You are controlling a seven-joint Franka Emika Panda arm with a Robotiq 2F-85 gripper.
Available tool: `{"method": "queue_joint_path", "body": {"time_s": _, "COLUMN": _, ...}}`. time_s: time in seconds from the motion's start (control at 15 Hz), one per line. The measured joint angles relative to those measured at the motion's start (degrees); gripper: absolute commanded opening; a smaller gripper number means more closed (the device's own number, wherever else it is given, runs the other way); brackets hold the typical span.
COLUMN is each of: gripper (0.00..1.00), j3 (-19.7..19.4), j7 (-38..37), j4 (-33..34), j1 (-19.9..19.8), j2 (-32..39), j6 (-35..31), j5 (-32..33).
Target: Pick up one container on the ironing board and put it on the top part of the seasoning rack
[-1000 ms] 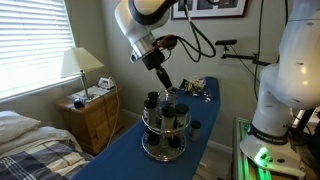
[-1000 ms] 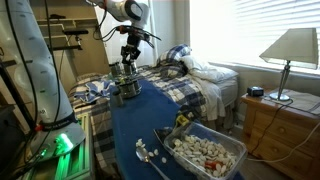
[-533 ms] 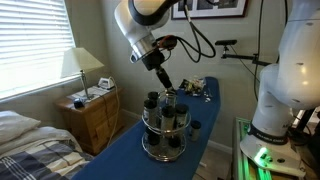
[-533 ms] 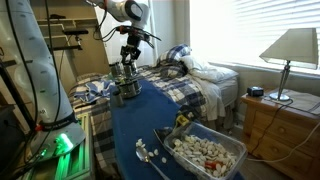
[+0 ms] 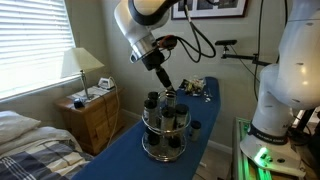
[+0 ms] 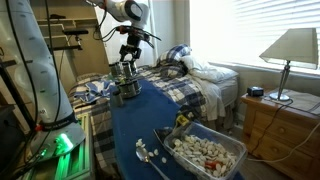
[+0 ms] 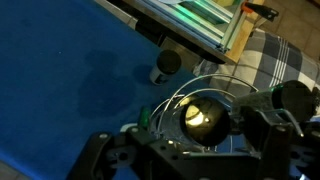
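- Furniture crowds the long, dark blue fabric-covered ironing board [image 5: 110,155]. A wooden nightstand [image 5: 92,115] with a cream-shaded lamp [image 5: 82,63] stands off one long edge. A bed [image 6: 190,85] with a plaid cover lies on that same side. A bulky white robot base [image 5: 290,70] stands off the opposite long edge.
- At one end of the board sits a pale basket [image 6: 238,152] filled with small white pieces. A silvery spoon lies just beside it, near a long edge.
- The round, two-tier, silvery wire seasoning rack [image 5: 162,150] stands about mid-board and takes up about half the board's width. Dark-lidded jars sit in its rings.
- One small dark-lidded jar [image 7: 166,63] stands upright on the blue cover. It is just beside the rack, apart from its wire, and towards a long edge of the board.
- The black gripper [image 5: 166,86] hangs pointing down at the rack's top tier, with its open fingers around a jar there in both exterior views.
- In the wrist view a shiny-lidded jar [image 7: 203,117] sits among the rack's top wire rings, centred between the dark finger shapes. The small jar on the cover lies outside the jaws, off towards the board's edge.
- The fingers show only as dark, blurred masses, but the jaws are open and stand apart from the shiny-lidded jar.
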State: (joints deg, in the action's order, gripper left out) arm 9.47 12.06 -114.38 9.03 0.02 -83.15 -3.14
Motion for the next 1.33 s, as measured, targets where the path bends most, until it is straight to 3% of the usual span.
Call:
{"method": "queue_joint_path", "body": {"time_s": 0.73, "gripper": 1.0, "j3": 0.2, "j7": 0.0, "j4": 0.3, "j1": 0.1, "j2": -6.3, "j6": 0.4, "j5": 7.0}}
{"method": "queue_joint_path", "body": {"time_s": 1.0, "gripper": 1.0, "j3": 0.7, "j7": 1.4, "j4": -1.0, "j1": 0.9, "j2": -11.4, "j6": -5.2, "j5": 11.3}}
{"method": "queue_joint_path", "body": {"time_s": 1.33, "gripper": 1.0, "j3": 0.9, "j7": 1.1, "j4": -2.6, "j1": 1.8, "j2": -17.2, "j6": -13.8, "j5": 11.1}}
